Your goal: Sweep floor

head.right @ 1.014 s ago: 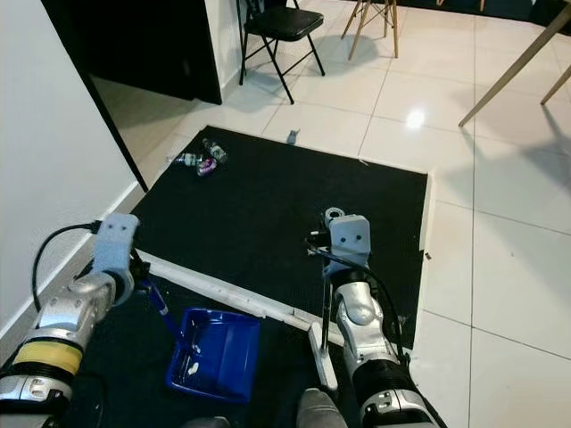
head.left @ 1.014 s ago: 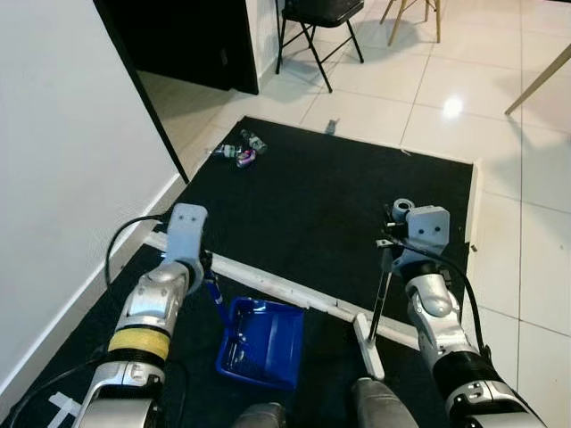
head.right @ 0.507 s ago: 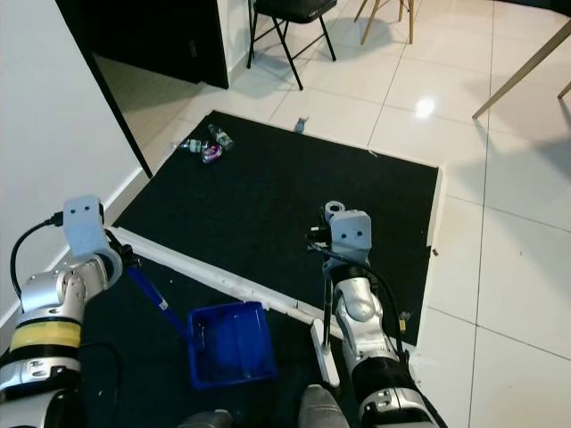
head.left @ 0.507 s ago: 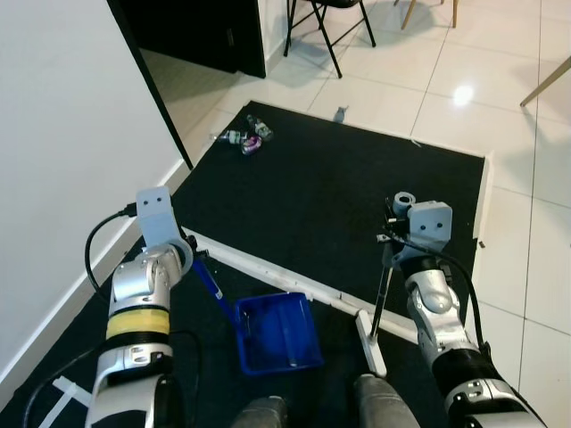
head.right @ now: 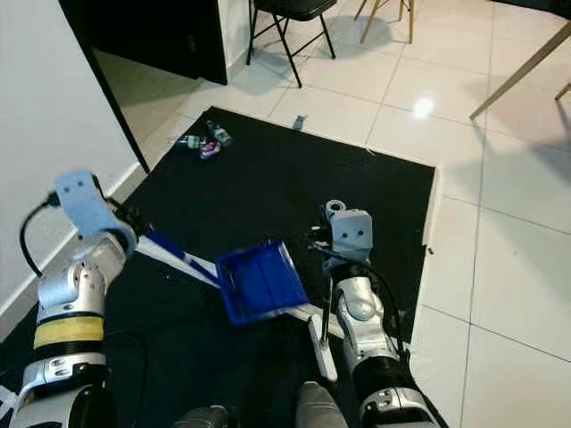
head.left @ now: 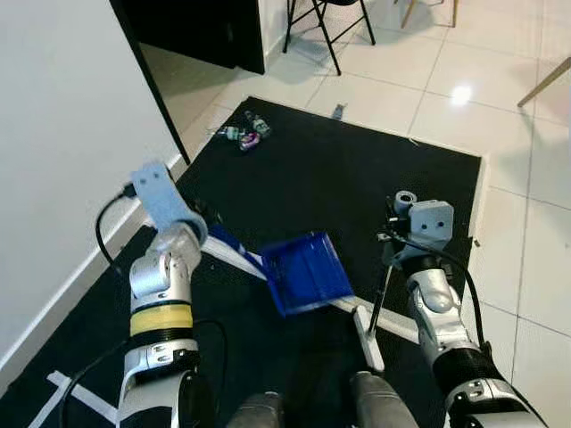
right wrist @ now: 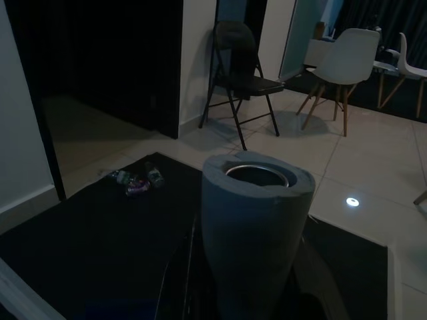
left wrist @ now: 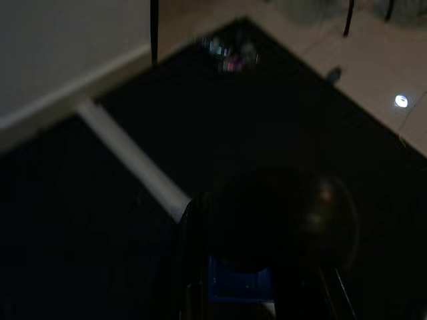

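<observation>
Two tools are held above the black mat (head.left: 339, 187). The left gripper (head.left: 203, 234) is closed on the handle of the blue dustpan (head.left: 306, 272), which hangs tilted over the white strip (head.right: 169, 257) crossing the mat. The right gripper (head.left: 390, 252) is closed around the thin broom (head.left: 373, 316), whose white head rests on the mat beside the strip. Some small litter (head.left: 243, 135) lies at the far corner of the mat, near a dark doorway (head.right: 152, 40). A folding chair (right wrist: 241, 60) stands on the tile floor (head.right: 500, 232) beyond.
</observation>
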Robot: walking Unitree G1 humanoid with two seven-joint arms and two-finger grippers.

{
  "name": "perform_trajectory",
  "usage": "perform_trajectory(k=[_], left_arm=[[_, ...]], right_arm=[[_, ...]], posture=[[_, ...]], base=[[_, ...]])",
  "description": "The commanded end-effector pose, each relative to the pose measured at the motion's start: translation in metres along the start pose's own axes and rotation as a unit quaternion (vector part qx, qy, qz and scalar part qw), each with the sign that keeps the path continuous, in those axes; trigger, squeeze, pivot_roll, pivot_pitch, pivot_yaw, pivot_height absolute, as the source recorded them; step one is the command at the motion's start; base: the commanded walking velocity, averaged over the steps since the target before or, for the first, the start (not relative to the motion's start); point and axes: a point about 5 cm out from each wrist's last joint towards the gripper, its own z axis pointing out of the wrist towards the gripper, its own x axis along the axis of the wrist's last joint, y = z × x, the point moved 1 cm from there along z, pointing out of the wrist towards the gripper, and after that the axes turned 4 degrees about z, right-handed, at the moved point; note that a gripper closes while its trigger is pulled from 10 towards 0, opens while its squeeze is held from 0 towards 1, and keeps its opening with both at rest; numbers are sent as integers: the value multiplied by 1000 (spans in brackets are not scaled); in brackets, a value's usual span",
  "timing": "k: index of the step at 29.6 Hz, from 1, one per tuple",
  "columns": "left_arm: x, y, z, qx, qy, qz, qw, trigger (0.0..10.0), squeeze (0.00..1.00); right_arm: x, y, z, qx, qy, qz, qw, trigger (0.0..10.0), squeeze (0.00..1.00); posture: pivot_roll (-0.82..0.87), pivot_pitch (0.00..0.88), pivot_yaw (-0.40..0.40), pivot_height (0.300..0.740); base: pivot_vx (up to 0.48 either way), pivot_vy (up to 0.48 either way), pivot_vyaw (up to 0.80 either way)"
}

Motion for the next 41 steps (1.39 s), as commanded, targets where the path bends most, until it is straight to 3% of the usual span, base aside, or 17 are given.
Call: perform_trajectory(k=[1,3,18,32,41], left_arm=[[10,4,-3,16,46,44,998,10000,0],[7,10,-4,21,49,109,993,10000,0],[-9,25,4,-10,-9,189,982,10000,0],[-5,23,11,3,-29,206,978,10000,0],[-5,23,10,3,1,186,983,10000,0]], right_arm=[[2,3,1,-4,2,4,1000,10000,0],[3,4,1,-5,3,3,1000,10000,0],[5,5,3,-8,6,2,1000,10000,0],[9,13,5,-21,14,1,1000,10000,0],[13,17,5,-29,21,2,999,10000,0]], posture=[[-26,78,4,740],[-29,76,4,740],[-39,63,15,740],[-44,54,23,740],[-45,61,25,740]], base=[[0,0,0],[0,0,0],[0,0,0],[0,0,0],[0,0,0]])
